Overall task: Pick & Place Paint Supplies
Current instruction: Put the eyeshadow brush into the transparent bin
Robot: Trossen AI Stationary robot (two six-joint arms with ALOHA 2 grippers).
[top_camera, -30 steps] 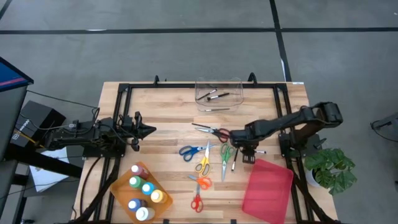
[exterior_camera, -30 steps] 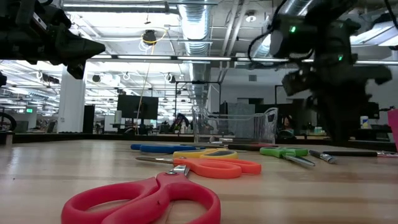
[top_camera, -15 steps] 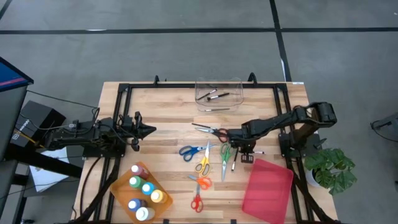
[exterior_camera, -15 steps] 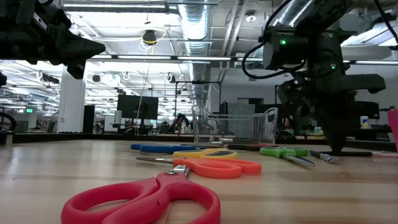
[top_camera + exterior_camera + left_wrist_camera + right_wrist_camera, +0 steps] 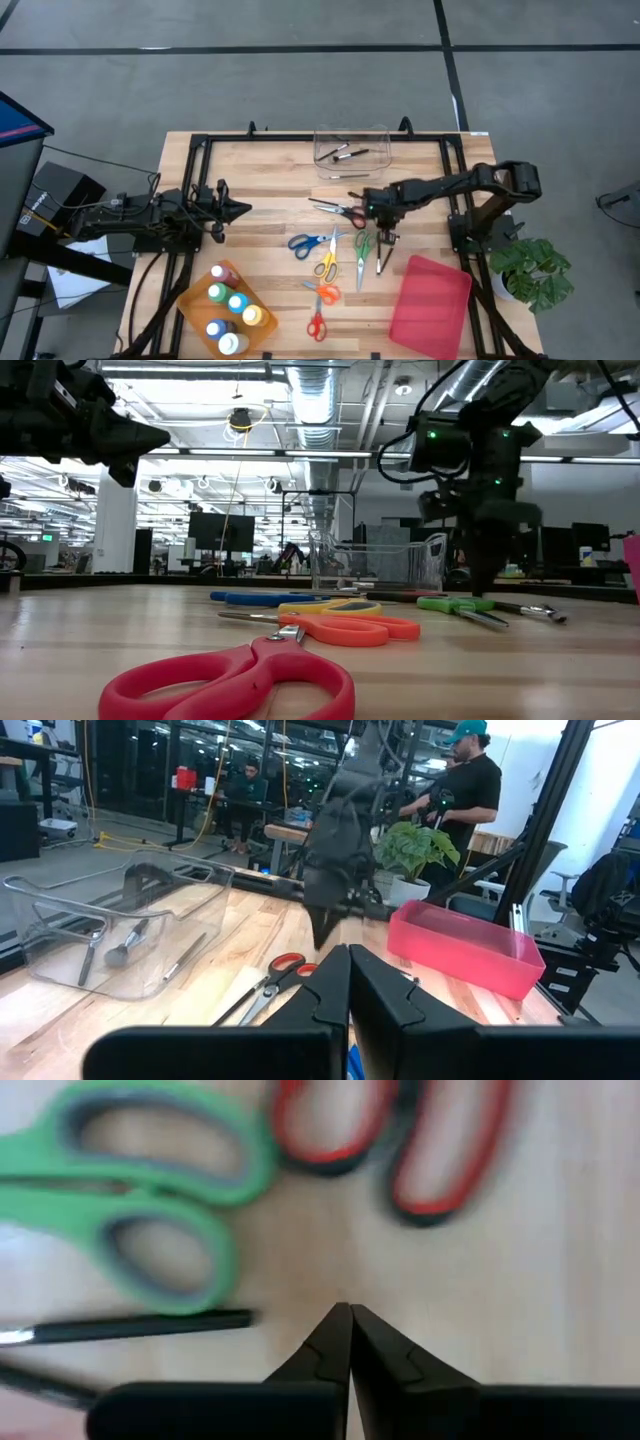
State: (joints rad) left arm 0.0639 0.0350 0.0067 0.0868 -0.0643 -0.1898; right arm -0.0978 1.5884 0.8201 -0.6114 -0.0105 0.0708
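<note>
Your right gripper [image 5: 384, 238] is over the middle of the table [image 5: 270, 180], pointing down at bare wood, and its fingers [image 5: 335, 1342] are pressed together with nothing between them. In the right wrist view the tips sit just beside the green scissors [image 5: 362, 248] and the red-and-black scissors [image 5: 340, 210], with a thin dark brush [image 5: 130, 1326] lying on the wood right by the green handles. So it's closed on air, not on any of the supplies.

Your left gripper [image 5: 240, 209] is parked over the left side of the table, fingers shut too, holding nothing. The left wrist view shows its tips meeting in a neat point.

Where the stuff is: scissors are spread across the centre. Blue scissors [image 5: 306, 243], yellow scissors [image 5: 327, 258], orange scissors [image 5: 325, 291] and red scissors [image 5: 316, 325] run toward the front edge. The paint bottles [image 5: 230, 309] all stand in the orange tray [image 5: 192, 302] at the front left. A few brushes [image 5: 345, 154] already lie in the clear bin [image 5: 351, 150] at the back. The pink tray [image 5: 432, 308] at the front right looks like it has nothing in it from above. A potted plant [image 5: 532, 270] sits off the table's right edge, and a person [image 5: 470, 782] stands in the room behind.
</note>
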